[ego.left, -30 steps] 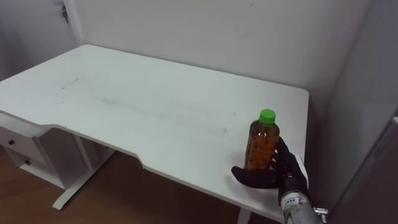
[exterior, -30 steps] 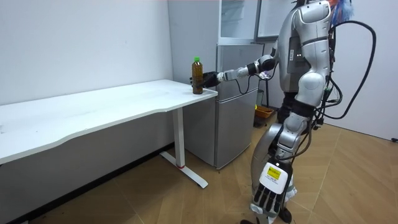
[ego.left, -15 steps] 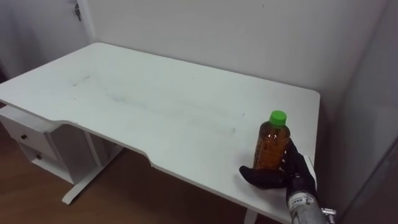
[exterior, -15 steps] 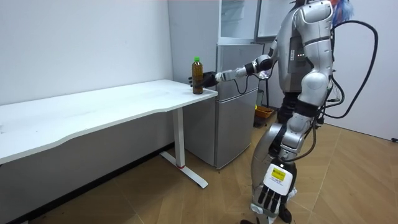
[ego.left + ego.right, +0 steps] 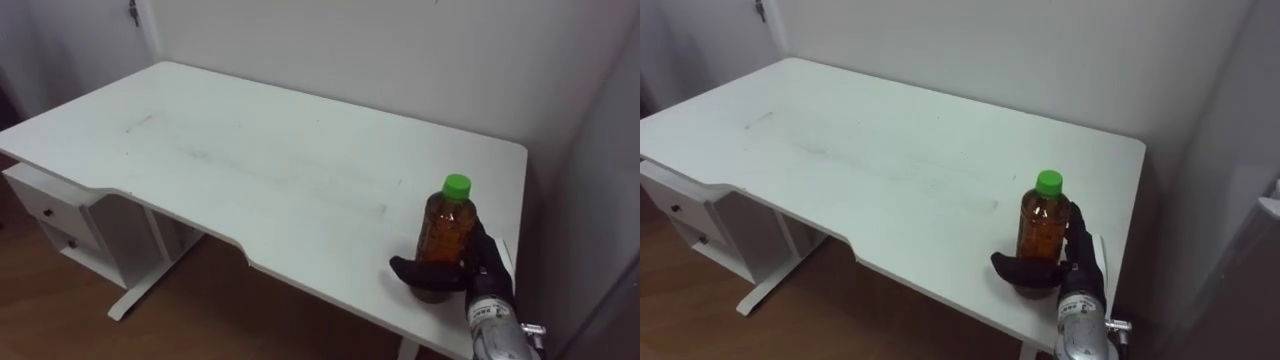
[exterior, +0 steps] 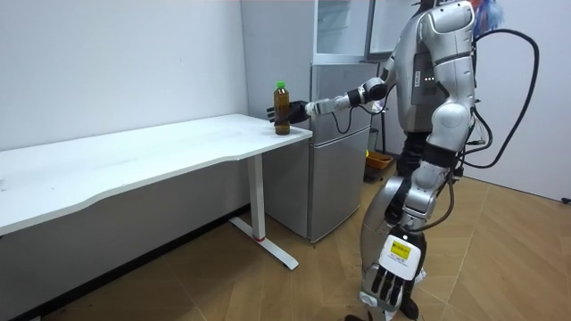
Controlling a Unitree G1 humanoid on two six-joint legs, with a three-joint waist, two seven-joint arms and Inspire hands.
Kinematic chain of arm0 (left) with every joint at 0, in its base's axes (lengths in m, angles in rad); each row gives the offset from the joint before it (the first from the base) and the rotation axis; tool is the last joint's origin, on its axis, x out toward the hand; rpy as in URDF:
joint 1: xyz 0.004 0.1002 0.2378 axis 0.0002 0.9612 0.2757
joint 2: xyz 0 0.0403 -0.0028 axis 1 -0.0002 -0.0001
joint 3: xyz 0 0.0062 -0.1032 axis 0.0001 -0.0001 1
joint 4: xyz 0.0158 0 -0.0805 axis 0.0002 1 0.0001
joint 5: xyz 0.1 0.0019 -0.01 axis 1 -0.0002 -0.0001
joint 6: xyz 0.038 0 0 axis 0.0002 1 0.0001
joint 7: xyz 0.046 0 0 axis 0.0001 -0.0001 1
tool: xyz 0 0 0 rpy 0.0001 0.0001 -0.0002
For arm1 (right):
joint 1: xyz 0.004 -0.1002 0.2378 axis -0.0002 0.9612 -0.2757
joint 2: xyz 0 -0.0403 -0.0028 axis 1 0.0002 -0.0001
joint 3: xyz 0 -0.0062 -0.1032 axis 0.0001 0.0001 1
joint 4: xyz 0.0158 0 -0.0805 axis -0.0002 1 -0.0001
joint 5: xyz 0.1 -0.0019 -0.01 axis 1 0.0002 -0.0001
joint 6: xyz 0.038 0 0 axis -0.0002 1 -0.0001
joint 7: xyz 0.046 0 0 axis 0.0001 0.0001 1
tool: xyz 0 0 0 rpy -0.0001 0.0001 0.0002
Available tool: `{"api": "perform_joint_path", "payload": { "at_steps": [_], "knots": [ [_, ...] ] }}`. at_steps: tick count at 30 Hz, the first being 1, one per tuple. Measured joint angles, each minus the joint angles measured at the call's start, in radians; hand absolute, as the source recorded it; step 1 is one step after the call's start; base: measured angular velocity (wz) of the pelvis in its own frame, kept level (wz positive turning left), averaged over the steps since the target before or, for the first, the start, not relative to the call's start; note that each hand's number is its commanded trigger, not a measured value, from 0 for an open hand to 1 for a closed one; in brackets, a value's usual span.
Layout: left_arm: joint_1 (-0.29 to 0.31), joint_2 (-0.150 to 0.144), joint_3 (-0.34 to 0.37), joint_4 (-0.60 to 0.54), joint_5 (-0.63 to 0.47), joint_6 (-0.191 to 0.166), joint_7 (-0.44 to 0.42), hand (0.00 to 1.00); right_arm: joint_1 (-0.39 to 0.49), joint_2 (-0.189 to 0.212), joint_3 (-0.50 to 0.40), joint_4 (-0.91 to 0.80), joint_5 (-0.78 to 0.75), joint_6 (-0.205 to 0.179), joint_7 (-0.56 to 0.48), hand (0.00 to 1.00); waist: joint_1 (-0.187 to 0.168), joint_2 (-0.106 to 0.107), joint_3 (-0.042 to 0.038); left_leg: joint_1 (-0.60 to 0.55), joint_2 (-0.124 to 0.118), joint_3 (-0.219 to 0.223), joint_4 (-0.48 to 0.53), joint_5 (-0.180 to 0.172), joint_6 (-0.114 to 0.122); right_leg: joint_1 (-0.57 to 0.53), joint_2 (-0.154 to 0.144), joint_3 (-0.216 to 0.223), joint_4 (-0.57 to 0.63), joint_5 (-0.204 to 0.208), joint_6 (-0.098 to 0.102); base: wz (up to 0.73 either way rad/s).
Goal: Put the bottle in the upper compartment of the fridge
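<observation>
The white flat-topped desk (image 5: 250, 160) carries the amber plastic bottle with a green cap (image 5: 446, 235), upright near its front right corner. The black right hand (image 5: 487, 280) is open round the bottle's base. The left hand (image 6: 391, 283) hangs slack, fingers relaxed.

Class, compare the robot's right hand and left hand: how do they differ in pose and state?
The right hand reaches out over the table corner; the left hand hangs low beside the legs. The right hand is open round the bottle; the left hand holds nothing, fingers straight. Both are dark.
</observation>
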Motion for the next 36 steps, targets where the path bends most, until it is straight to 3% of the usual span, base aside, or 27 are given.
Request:
{"api": "perform_joint_path", "payload": {
  "at_steps": [1,2,3,13,36],
  "knots": [
    [0.000,0.001,0.000,0.000,0.000,0.000,0.000,0.00,0.000,0.000,0.000,0.000,0.000,0.000,0.000,0.22,0.000,-0.002,-0.0009,0.000,0.000,-0.001,0.000,0.000,0.000,0.001,0.000,-0.001,0.000,0.000,0.000,0.00],
    [0.000,0.001,0.000,0.000,0.000,0.000,0.000,0.00,0.000,0.000,0.000,0.000,0.000,0.000,0.000,0.56,0.000,-0.003,-0.0015,0.001,0.000,-0.001,0.001,0.000,0.000,0.001,0.000,-0.001,0.000,0.000,0.000,0.00],
    [0.001,0.001,0.000,0.000,-0.001,0.000,0.000,0.00,0.000,0.000,0.000,0.000,0.001,0.000,0.000,1.00,0.000,-0.004,-0.0019,0.000,0.000,-0.001,0.002,0.000,0.000,0.002,0.000,-0.001,0.001,0.000,0.000,0.00],
    [0.017,0.014,0.000,-0.001,-0.002,0.000,0.000,0.00,0.000,-0.004,0.000,0.000,0.012,0.000,0.001,1.00,0.000,-0.007,-0.0002,-0.002,0.000,-0.011,0.004,0.001,-0.001,0.002,0.000,-0.004,0.008,0.000,0.000,0.00],
    [0.033,0.015,0.023,-0.002,0.000,-0.022,0.003,0.00,-0.006,-0.029,-0.005,-0.017,0.071,0.012,0.035,1.00,-0.008,-0.005,0.0025,0.002,-0.001,-0.006,0.001,0.002,-0.001,-0.001,-0.001,0.006,0.004,0.000,0.000,-0.01]
  ]
}}
